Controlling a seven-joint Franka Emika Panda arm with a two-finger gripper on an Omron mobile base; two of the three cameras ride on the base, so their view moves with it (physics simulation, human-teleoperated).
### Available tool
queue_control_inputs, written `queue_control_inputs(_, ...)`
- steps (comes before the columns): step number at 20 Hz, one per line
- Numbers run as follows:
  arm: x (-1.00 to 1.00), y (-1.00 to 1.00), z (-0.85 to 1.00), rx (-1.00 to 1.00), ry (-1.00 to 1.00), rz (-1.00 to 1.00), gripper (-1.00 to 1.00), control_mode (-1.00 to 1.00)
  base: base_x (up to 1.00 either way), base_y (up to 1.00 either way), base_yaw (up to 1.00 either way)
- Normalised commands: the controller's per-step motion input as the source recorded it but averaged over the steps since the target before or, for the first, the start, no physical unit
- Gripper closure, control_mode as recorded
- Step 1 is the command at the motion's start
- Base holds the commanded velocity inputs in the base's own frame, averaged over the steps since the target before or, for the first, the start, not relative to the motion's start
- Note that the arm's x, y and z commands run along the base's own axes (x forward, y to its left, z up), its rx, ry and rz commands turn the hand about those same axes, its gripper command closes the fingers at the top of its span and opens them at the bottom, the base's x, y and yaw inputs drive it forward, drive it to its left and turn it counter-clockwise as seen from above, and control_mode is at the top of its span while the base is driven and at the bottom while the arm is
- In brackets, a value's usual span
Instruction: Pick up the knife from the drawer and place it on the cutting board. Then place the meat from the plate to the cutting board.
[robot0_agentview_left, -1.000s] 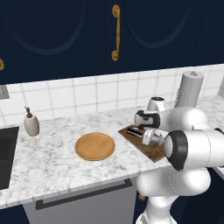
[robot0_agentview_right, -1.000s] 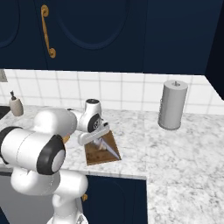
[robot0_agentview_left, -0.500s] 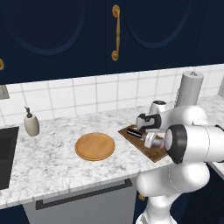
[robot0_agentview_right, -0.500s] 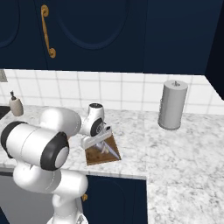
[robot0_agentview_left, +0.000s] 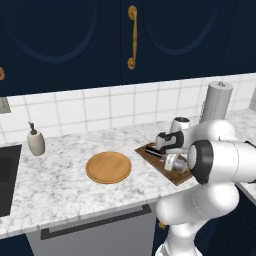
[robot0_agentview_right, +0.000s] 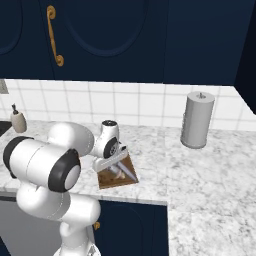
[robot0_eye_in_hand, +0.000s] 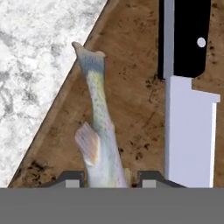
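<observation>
Seen from the left base camera: white-and-grey marbled counter (robot0_agentview_left: 60, 185) under dark navy wall cabinets with brass handles, white tiled backsplash behind. Round flat tan-orange wooden plate (robot0_agentview_left: 108, 167) lying bare near the counter's middle, well apart from a small beige soap dispenser (robot0_agentview_left: 35, 141) at the far left. Right of the plate, flat dark brown wooden cutting board (robot0_agentview_left: 165, 165) set at an angle, partly hidden by the white arm; two-finger gripper (robot0_agentview_left: 171, 161) low over it, with a greyish scrap showing beneath that cannot be made out. Grey paper towel roll (robot0_agentview_left: 216, 102) upright at the back right. From the right base camera: same marbled counter, cutting board (robot0_agentview_right: 119, 176) near the front edge, gripper (robot0_agentview_right: 118, 161) tilted down onto it, a pale blade-like strip slanting across the board beside the hand; paper towel roll (robot0_agentview_right: 197, 119) well apart to the right, soap dispenser (robot0_agentview_right: 18, 120) far left. From the hand camera: brown board surface (robot0_eye_in_hand: 131, 78) meeting marble along a diagonal edge. Small elongated greyish-silver fish-like piece of meat (robot0_eye_in_hand: 99, 131) lying on the board, tail pointing away, its near end between the two dark fingertips (robot0_eye_in_hand: 72, 180), which stand narrowly apart on either side; cannot tell whether pressing it. Black-handled, silver-bladed kitchen knife (robot0_eye_in_hand: 188, 109) flat on the board just beside the meat, not touching.
</observation>
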Motion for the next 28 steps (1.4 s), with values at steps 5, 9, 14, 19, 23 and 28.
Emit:
queue_control_inputs(5,-0.10,0.05,0.30,0.00,0.00,0.00,-1.00,-1.00,0.00,0.00,0.00)
queue_control_inputs(9,-0.42,0.17,0.71,-0.01,-0.03,0.00,-1.00,-1.00,0.00,0.00,0.00)
queue_control_inputs(14,-0.55,0.12,0.80,0.00,-0.06,0.00,-1.00,-1.00,0.00,0.00,0.00)
queue_control_inputs(19,-0.54,0.04,0.65,0.00,-0.08,0.00,-1.00,-1.00,0.00,0.00,0.00)
queue_control_inputs(23,-0.57,0.00,0.37,0.01,-0.09,0.00,-1.00,-1.00,0.00,0.00,0.00)
queue_control_inputs(28,-0.61,0.00,0.42,0.09,-0.11,0.00,-1.00,-1.00,0.00,0.00,0.00)
